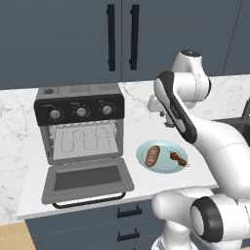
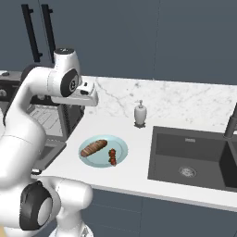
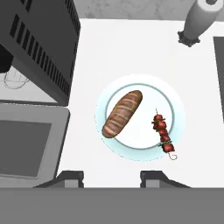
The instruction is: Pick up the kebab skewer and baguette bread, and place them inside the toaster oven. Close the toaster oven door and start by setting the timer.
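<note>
The baguette bread (image 1: 153, 156) (image 3: 122, 113) and the kebab skewer (image 1: 178, 159) (image 3: 163, 134) lie side by side on a pale blue plate (image 1: 166, 169) (image 3: 144, 87) on the marble counter, bread to the left. Left of the plate stands the grey toaster oven (image 1: 80, 95) (image 3: 39, 43), with the toaster oven door (image 1: 88, 178) (image 3: 26, 144) dropped open and the wire rack bare. My gripper (image 3: 111, 177) (image 2: 88, 99) hangs high above the plate, open, nothing between its fingers. Both foods also show in the right base view: bread (image 2: 94, 148), skewer (image 2: 112, 156).
A grey soap dispenser (image 2: 140, 113) (image 3: 199, 22) stands behind the plate near the wall. A dark sink (image 2: 190, 157) with a faucet (image 2: 231, 120) lies to the right. Dark cabinets with black handles (image 1: 111, 36) hang above the oven.
</note>
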Tool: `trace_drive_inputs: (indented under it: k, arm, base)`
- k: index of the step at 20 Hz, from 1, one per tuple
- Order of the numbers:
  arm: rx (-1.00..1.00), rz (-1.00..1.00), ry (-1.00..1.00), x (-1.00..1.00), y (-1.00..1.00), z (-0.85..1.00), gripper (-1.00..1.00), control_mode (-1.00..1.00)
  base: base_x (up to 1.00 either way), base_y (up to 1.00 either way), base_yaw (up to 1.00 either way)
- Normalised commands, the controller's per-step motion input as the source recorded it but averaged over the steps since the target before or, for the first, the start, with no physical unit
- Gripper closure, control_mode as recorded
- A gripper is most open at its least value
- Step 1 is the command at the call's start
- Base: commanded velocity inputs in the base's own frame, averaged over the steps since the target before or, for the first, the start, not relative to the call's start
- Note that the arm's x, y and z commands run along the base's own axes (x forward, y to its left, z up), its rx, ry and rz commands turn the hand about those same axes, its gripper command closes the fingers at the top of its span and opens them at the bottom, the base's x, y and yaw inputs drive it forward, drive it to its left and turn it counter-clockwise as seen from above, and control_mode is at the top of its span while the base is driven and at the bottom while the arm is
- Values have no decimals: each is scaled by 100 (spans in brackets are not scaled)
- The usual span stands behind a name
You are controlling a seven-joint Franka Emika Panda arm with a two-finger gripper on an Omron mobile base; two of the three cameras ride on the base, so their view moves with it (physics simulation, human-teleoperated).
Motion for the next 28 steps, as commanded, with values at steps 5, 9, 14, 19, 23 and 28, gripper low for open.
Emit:
trace_drive_inputs:
  k: [5,9,14,19,23,28]
  arm:
    - [2,0,-3,-46,11,-26,-100,-100]
    - [0,-7,-33,-61,91,-35,-100,-100]
    - [-1,-17,-35,-4,100,-29,-100,-100]
    - [0,-20,-13,12,100,-23,-100,-100]
    - [0,-14,-9,24,96,0,-100,-100]
    - [-2,-5,-8,25,83,-4,-100,-100]
  base:
    - [0,0,0]
    - [0,0,0]
    - [0,0,0]
    - [0,0,0]
    - [0,0,0]
    - [0,0,0]
